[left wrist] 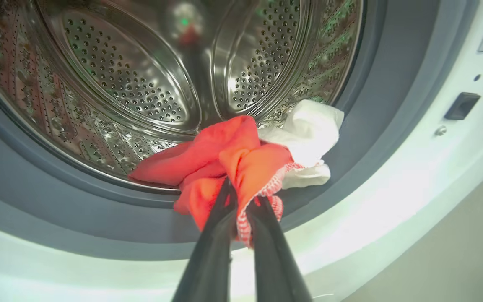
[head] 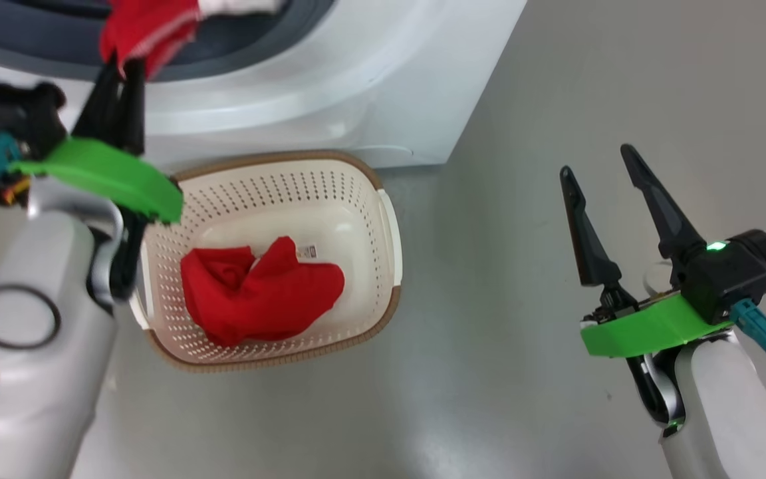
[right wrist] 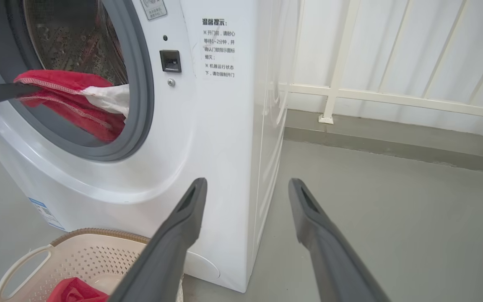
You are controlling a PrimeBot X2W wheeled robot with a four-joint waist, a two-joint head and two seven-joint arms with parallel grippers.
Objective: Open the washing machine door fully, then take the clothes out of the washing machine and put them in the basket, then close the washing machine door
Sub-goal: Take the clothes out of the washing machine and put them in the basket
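While right tool (head: 596, 159) gapes, left tool (left wrist: 241, 199) pinches clothes (left wrist: 224, 147).

Head camera looks down on the basket (head: 276, 193); both wrist cameras face the washing machine (right wrist: 224, 147), left nearer.

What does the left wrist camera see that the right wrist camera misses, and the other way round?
The left wrist view has, and the right lacks: the steel drum's deep back with its ridges.
The right wrist view has, and the left lacks: the basket holding a red garment, the open right gripper, a printed notice, a white railing.
Both share: the left gripper shut on the red and white clothes at the washing machine's mouth, the grey gasket, the dark latch slot.
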